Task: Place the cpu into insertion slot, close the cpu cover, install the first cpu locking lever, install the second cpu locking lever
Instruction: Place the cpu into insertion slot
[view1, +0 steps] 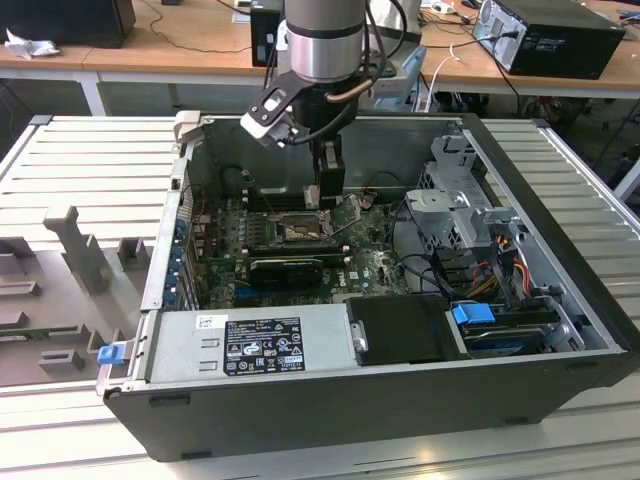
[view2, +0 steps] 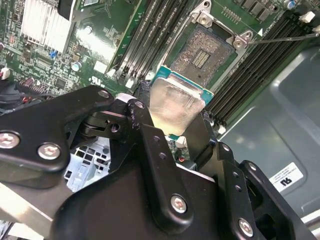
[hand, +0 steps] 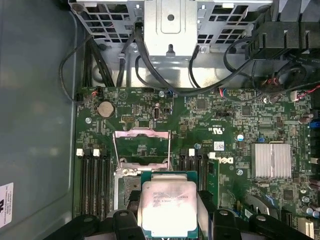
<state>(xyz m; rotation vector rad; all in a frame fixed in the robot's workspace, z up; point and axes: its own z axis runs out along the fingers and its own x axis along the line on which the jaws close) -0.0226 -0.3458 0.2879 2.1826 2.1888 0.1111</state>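
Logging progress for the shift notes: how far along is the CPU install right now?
Nothing is finished yet. In hand: the gripper is shut on the cpu, held above the board near the insertion slot, which is bare. Left: seating the cpu, closing the cpu cover, which stands open, and fastening both locking levers; one lever sticks out unlatched.

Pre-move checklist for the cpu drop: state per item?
1. cpu gripped in claw: ok, held by two opposite edges.
2. insertion slot empty: ok, contacts bare.
3. cpu cover swung open: ok.
4. locking lever clear of the slot: ok.
5. cpu corner orientation matches the slot: cannot tell.
6. cpu seated: not ok, held above the board.
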